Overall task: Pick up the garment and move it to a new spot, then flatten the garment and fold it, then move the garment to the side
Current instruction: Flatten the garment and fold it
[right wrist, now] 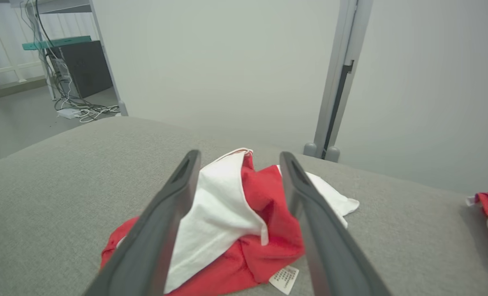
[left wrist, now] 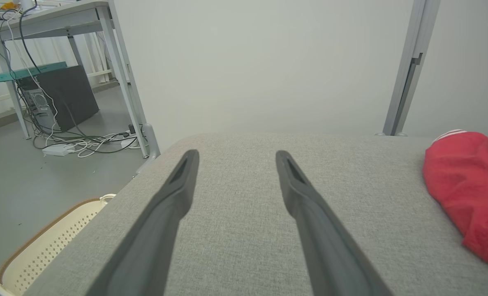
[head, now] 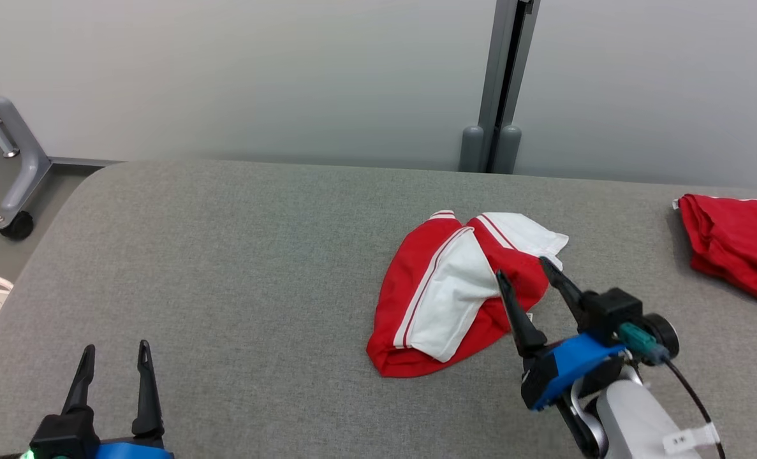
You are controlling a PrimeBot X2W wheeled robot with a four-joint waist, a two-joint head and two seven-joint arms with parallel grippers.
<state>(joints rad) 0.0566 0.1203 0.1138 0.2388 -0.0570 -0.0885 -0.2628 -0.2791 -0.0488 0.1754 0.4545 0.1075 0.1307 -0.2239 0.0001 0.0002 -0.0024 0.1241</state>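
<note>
A crumpled red and white garment (head: pixel 455 293) lies on the grey padded table (head: pixel 225 268), right of centre. My right gripper (head: pixel 523 270) hovers open at the garment's near right edge, its fingers pointing over the cloth. In the right wrist view the garment (right wrist: pixel 244 213) sits between and beyond the spread fingers, a white label at its near edge. My left gripper (head: pixel 115 348) stands open over bare table at the lower left, well away from the cloth. The left wrist view catches the garment's red edge (left wrist: pixel 470 185) far right.
A second red cloth (head: pixel 735 245) lies at the table's far right edge. A grey partition wall with a vertical post (head: pixel 499 83) stands behind the table. A cream perforated basket (left wrist: pixel 46 246) sits on the floor off the table's left side, near a wheeled frame leg (head: pixel 21 172).
</note>
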